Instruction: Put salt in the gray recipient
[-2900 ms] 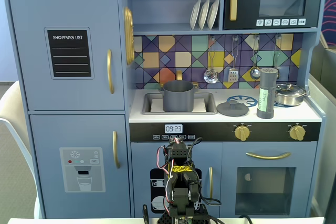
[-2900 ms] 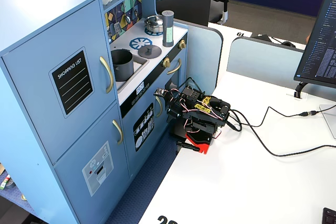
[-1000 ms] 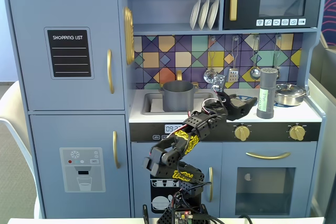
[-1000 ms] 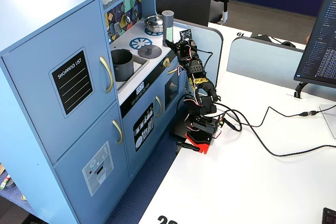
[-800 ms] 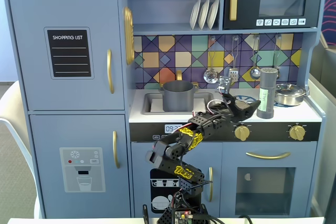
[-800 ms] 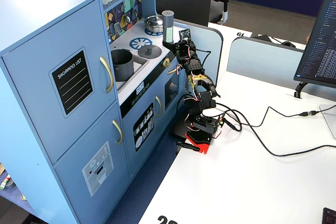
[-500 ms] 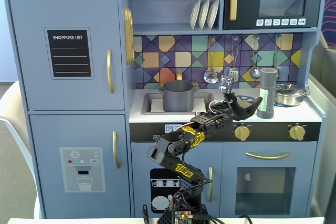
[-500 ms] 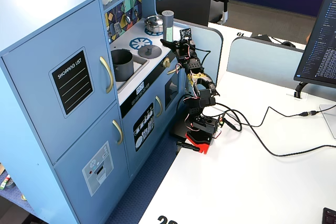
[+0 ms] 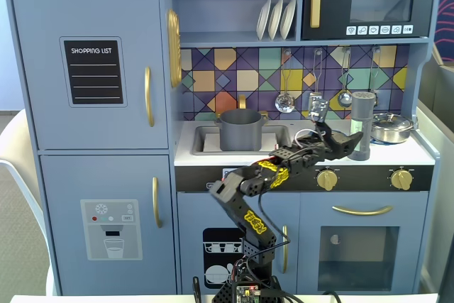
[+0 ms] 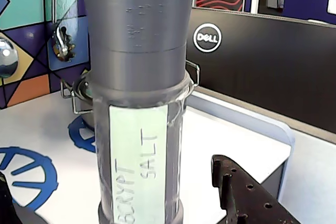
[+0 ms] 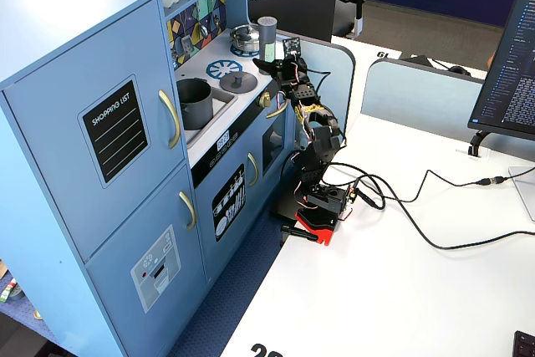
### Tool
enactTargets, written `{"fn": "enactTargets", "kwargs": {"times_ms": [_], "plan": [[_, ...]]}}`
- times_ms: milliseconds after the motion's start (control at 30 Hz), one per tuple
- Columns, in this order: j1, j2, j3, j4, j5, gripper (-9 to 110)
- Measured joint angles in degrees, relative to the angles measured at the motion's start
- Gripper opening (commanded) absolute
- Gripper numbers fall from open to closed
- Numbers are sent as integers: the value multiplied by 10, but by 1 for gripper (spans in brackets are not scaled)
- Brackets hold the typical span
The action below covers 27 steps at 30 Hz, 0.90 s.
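1. The salt shaker (image 9: 362, 125) stands upright on the counter (image 9: 213, 155) at the right end of the toy kitchen in a fixed view, just left of the small steel pot (image 9: 392, 128). The gray pot (image 9: 239, 129) sits in the sink, well to the left.
2. The gripper (image 9: 352, 140) is right at the shaker's lower body. One jaw shows low in the wrist view beside the shaker, so it looks spread, not yet pinching.
3. The shaker looks like rigid printed plastic, probably light, with faintly ridged walls that should grip fairly well.
4. I'd take it around the labelled middle (image 10: 139, 166), below the wider cap.
5. Its long axis is vertical, cap up; tall and narrow, a nudge could topple it.
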Motion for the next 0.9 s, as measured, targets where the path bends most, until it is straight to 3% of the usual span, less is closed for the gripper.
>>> {"fn": "enactTargets", "kwargs": {"times_ms": [900], "plan": [[-15,-345,-330,-25,-14,46]]}}
